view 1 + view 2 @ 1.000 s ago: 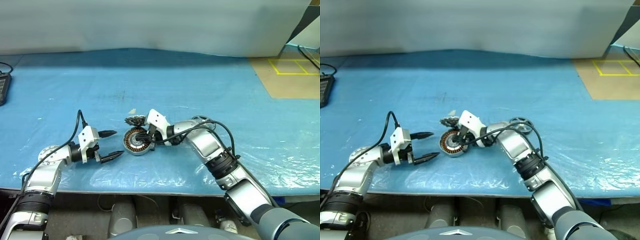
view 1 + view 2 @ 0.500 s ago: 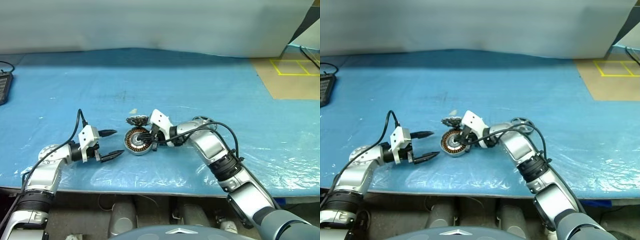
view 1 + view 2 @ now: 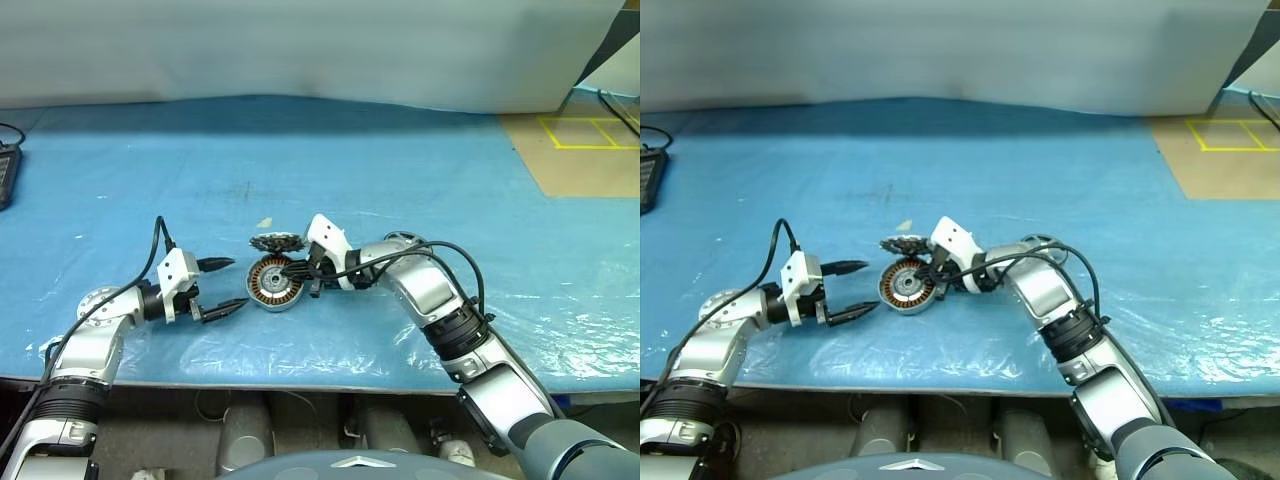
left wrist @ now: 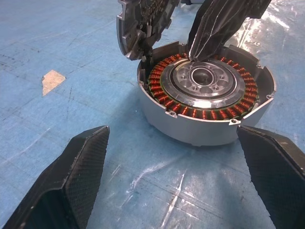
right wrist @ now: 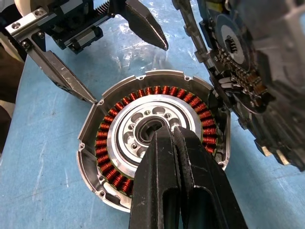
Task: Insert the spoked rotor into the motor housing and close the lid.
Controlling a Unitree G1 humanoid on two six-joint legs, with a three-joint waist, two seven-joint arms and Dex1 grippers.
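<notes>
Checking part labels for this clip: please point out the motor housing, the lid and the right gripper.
motor housing point(image 4: 200, 129): left wrist view, on its silver-grey outer wall.
lid point(image 4: 143, 21): left wrist view, on the patterned face of the tilted disc.
right gripper point(image 5: 167, 136): right wrist view, at the shut fingertips over the housing's centre.

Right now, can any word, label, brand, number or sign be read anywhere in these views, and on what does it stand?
No readable text in any view.
Housing: bare metal and copper windings, no marking.
Lid: toothed pattern only, no lettering.
Floor marking: yellow taped boxes, no characters.
Dark device at the table's edge: too small to tell whether it bears print.
</notes>
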